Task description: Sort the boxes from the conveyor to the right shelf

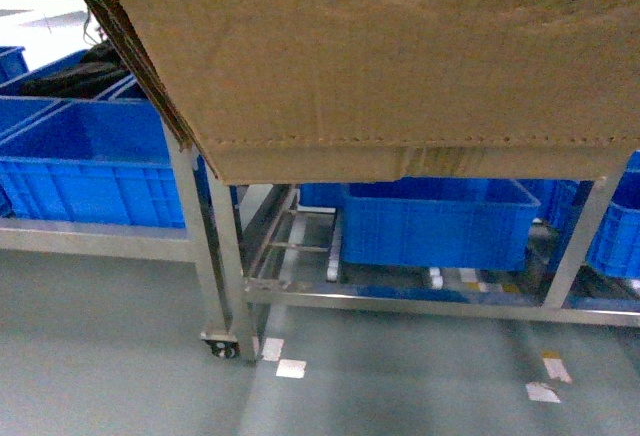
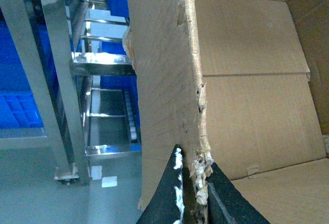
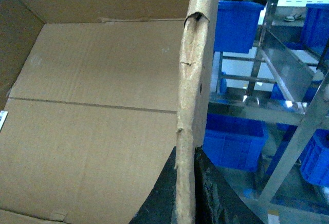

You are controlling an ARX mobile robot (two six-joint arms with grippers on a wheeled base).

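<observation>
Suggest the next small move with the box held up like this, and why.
Probably carry the cardboard box forward toward the steel shelf. Both grippers, left and right, pinch opposite walls, and the box hangs over the floor short of the rack, whose lower tier already holds a blue crate.

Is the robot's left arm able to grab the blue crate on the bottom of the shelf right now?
Probably not. The left gripper is clamped on the torn wall of the cardboard box, so it is busy. The box also hangs between the robot and the blue crate low in the shelf.
</observation>
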